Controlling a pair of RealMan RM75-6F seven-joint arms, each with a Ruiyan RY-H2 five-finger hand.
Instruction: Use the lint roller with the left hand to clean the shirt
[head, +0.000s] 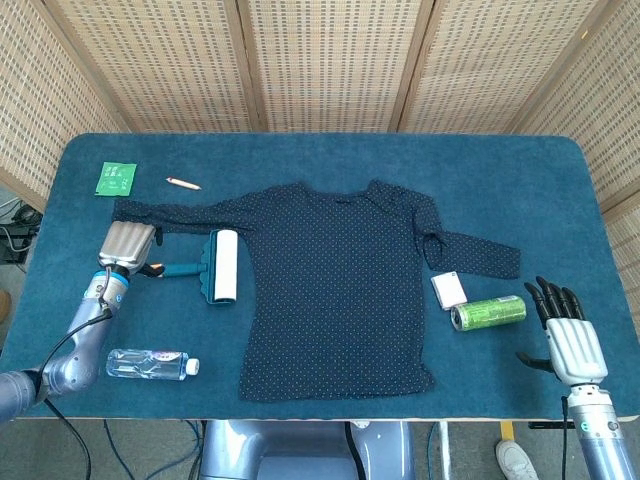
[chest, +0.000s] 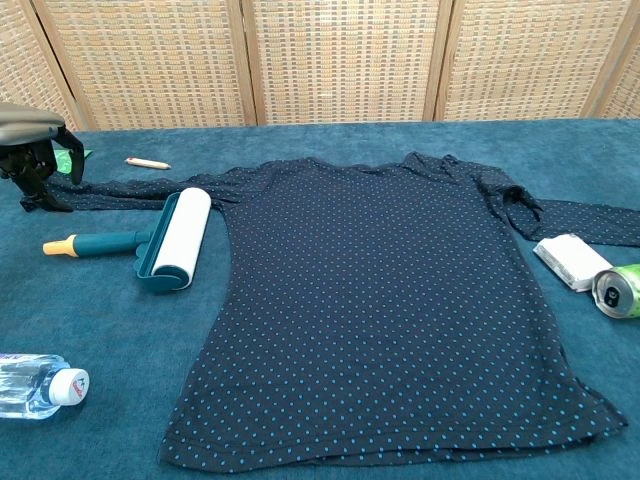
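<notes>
One step pending: left hand (head: 128, 245) hovers over lint roller (head: 205, 266) handle end, fingers apart, empty; should lower squarely, wrap the handle; shirt (head: 335, 290) just beside roller.

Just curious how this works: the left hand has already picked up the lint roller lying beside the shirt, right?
Not quite. The left hand is above the end of the handle of the lint roller but grips nothing, as the chest view shows. The roller does lie on the table beside the shirt.
</notes>
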